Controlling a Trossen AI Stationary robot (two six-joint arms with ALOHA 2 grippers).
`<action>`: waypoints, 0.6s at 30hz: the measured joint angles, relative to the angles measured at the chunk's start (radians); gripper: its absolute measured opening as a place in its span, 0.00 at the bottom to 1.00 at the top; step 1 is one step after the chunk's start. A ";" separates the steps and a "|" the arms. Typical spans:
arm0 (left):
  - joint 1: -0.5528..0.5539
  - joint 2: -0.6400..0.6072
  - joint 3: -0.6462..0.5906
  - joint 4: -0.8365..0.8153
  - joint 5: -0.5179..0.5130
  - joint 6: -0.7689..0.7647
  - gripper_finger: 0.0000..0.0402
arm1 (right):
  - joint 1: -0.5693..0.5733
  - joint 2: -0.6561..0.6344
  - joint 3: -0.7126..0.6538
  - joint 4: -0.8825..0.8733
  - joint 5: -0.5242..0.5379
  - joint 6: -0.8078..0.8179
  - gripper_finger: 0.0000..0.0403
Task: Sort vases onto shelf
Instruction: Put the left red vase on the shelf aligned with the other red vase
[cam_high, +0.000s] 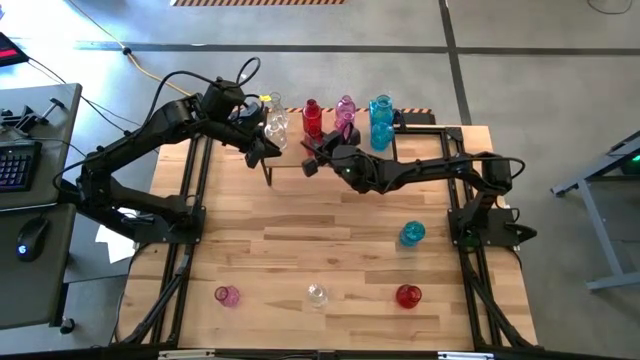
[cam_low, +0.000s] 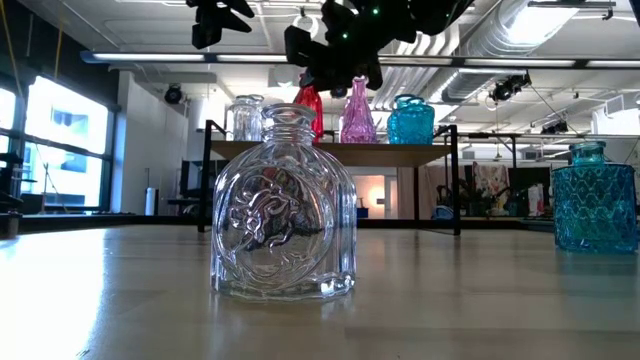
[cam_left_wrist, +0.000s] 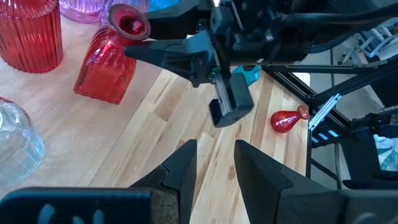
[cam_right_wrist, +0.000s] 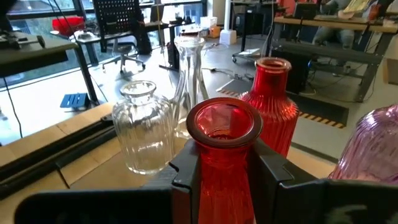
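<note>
No readable text, no labels or brand marks on the vases, shelf or arms, perhaps only embossed swirls on glass.

You are looking at a robotics lab in an open industrial hall. The floor is bare grey concrete with yellow-and-black hazard tape. Overhead run exposed silver ducts and beams. Beside the wooden table stands a desk with a keyboard and a mouse, and cables trail across the floor. In the right wrist view you see office chairs and more workbenches farther back.
</note>
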 joint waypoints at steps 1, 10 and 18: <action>0.000 0.000 0.000 0.000 0.000 0.000 0.25 | -0.002 0.000 0.000 -0.010 -0.012 0.011 0.17; 0.000 0.000 0.000 0.000 0.000 0.000 0.25 | -0.007 0.000 0.000 -0.036 -0.057 0.016 0.17; 0.000 0.000 0.000 0.000 0.000 0.000 0.25 | -0.017 0.000 0.000 -0.067 -0.075 0.060 0.17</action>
